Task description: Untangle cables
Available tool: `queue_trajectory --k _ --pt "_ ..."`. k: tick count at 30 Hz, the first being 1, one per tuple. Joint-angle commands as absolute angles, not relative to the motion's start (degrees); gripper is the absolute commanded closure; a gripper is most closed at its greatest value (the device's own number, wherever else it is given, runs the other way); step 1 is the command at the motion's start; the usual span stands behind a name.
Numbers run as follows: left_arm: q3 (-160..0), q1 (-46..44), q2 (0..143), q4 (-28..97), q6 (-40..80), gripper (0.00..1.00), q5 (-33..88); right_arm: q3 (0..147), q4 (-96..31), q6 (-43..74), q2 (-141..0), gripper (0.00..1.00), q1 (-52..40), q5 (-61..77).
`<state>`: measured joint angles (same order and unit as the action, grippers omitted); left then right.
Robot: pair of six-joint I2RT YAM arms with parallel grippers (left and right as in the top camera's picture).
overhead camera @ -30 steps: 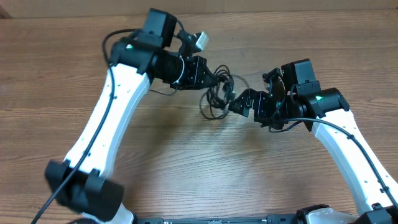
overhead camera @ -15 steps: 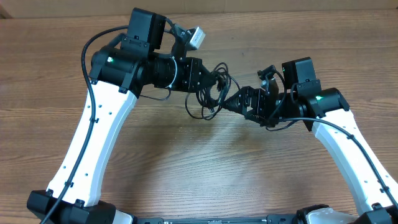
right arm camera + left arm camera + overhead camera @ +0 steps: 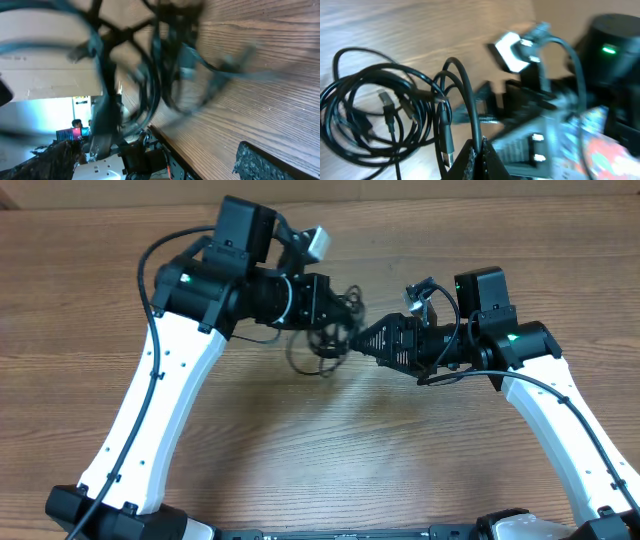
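Left end effector (image 3: 478,150) pinches the cables (image 3: 375,107), right end effector (image 3: 365,340) gaping just beside.

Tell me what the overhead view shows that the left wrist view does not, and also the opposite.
Only overhead: both white arms, the left arm and the right arm, with the open right claw facing the left claw across the cables.
Only left wrist: one cord pinched between the shut fingertips of the left claw, and a small plug hanging beside them.
Both: the bunched black cables, the wooden table, and the green light on the right arm.
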<state>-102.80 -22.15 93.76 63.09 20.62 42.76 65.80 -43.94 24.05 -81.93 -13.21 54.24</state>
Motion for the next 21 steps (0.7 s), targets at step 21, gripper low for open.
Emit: queue_trajectory --k 21 --pt "-104.40 -18.87 92.51 66.35 21.06 0.96 35.03 67.09 -53.82 30.41 -81.78 0.00 -13.43 22.44"
